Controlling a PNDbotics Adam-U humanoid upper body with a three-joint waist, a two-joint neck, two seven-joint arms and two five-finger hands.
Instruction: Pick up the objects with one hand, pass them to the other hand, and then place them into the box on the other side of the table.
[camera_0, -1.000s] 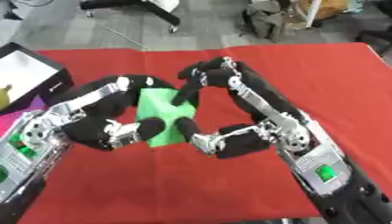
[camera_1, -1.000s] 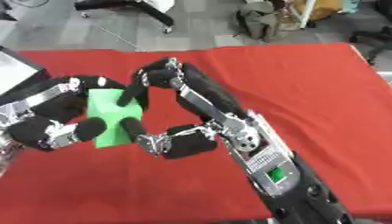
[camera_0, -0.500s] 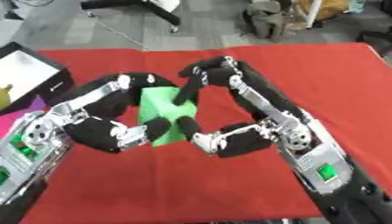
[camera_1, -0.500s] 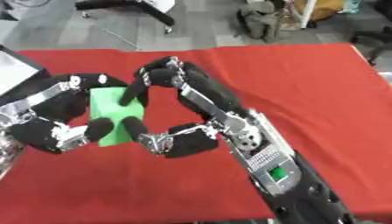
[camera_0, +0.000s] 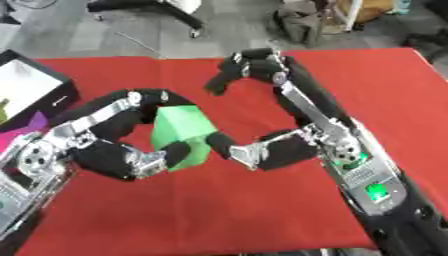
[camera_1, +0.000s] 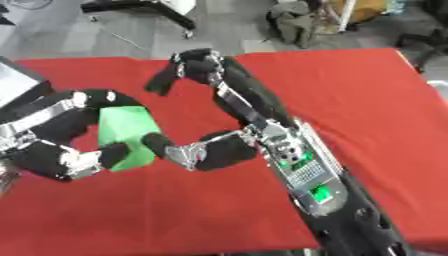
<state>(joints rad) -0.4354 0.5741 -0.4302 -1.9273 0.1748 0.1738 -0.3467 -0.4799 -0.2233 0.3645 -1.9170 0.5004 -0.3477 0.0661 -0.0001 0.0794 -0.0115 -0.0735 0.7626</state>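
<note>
A green block (camera_0: 179, 132) sits in my left hand (camera_0: 105, 155), above the red table. The fingers curl over its top and the thumb presses its lower front. My right hand (camera_0: 284, 150) is just to the right of it. Its fingers (camera_0: 229, 75) arch above the block's far right corner and are clear of it. Its thumb tip lies close to the block's right edge; whether it touches I cannot tell. A black box with a white inside (camera_0: 54, 92) stands at the table's left edge.
A red cloth (camera_0: 367, 85) covers the table. A purple patch (camera_0: 35, 122) and a yellow-green bit show beside the box at the far left. Beyond the far edge lie grey floor, a chair base and a bag.
My right fingers have lifted off the green block and drawn back to the right. The block stays in my left hand, a little nearer and lower.
</note>
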